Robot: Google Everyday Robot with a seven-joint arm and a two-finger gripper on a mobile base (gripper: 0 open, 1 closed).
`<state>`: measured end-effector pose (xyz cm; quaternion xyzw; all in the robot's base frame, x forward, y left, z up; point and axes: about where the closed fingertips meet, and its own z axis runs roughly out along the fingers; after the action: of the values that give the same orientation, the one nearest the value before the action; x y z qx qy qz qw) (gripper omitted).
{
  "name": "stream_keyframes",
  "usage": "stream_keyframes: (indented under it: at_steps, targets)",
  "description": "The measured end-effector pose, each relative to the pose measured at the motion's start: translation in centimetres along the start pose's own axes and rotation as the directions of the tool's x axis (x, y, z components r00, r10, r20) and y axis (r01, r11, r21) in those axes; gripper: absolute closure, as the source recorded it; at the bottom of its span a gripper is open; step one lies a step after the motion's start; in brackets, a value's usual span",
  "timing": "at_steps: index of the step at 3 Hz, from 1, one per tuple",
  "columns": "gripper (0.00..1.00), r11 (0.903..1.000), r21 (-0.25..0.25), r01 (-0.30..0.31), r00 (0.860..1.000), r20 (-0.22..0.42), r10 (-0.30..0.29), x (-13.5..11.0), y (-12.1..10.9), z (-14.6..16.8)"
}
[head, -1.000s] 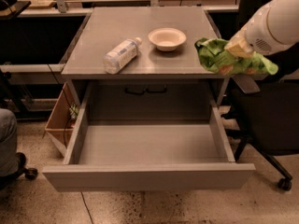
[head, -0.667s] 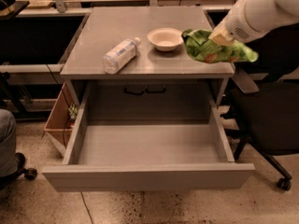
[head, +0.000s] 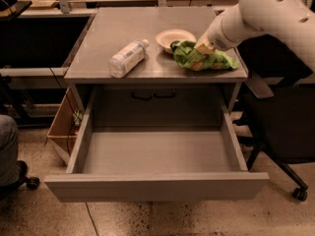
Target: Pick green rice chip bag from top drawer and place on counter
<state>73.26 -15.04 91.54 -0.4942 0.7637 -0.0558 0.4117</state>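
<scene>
Gripper [head: 203,47], at three o'clock on the grey metal counter [head: 147,23], pinches the top crease of the crinkly light-green rice chip bag [head: 206,61], likely light, limp, slippery.

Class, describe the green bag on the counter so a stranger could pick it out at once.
Start at the grey counter above the open top drawer and look to its right front corner. There, just beside the white bowl, lies the green rice chip bag with the gripper at its top. It is the only crinkly green thing; the plastic bottle is clear.
</scene>
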Motion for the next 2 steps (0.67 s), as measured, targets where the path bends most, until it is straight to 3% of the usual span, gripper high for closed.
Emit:
stream_keyframes:
  at_steps: [1, 2]
  targets:
    - [0.81, 0.9992, -0.041, -0.003, 1.000, 0.004, 0.004, 0.85, 0.37, 3.93]
    - [0.50, 0.9982, -0.061, 0.003, 1.000, 0.013, -0.002, 1.21, 0.84, 4.93]
